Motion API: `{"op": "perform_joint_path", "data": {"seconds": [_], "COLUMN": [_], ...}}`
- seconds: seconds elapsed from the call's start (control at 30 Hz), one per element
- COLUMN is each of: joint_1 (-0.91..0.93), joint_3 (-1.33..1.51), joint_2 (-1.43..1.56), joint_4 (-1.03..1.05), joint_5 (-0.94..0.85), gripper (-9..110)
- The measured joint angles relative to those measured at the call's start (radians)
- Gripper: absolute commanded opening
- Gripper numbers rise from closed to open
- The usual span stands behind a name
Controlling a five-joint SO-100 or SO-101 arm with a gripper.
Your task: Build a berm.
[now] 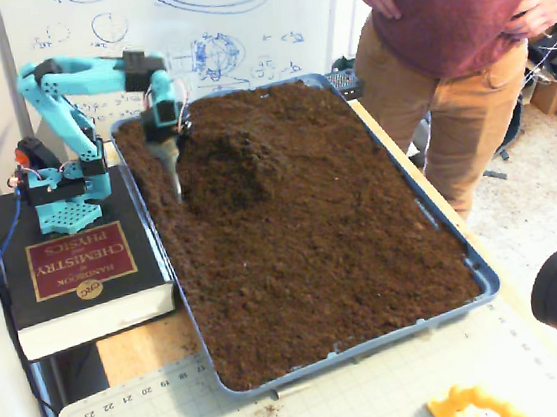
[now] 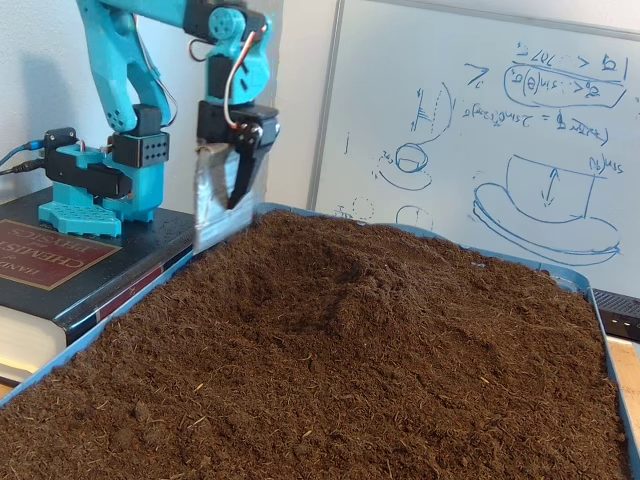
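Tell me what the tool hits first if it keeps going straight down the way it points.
Probably the soil near the tray's left edge, just beside the berm; the tool points down, though depth is unclear.

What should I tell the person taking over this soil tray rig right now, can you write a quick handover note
Gripper: carries a flat metal blade; whether the jaws are open or shut cannot be told. It hangs near the tray's edge closest to the arm base, blade tip at or just above the soil; contact is unclear.
Berm: a low rounded mound at the arm end of the tray, also seen in the other fixed view.
Done: some soil is heaped.
Left: the mound looks low, so probably more soil to pull in from the flat soil.
A person stands beside the tray.
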Motion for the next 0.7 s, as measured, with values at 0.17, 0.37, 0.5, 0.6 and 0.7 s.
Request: {"op": "perform_joint_path", "data": {"seconds": [0.17, 0.37, 0.5, 0.6, 0.7], "joint_1": [0.064, 0.124, 0.132, 0.132, 0.132], "joint_3": [0.175, 0.311, 0.321, 0.318, 0.304], "joint_2": [0.021, -0.048, -0.135, -0.181, -0.209], "joint_4": [-0.178, -0.387, -0.437, -0.453, -0.457], "joint_5": [-0.091, -0.144, -0.173, -0.179, -0.179], "gripper": [1, 1, 1, 1, 1]}}
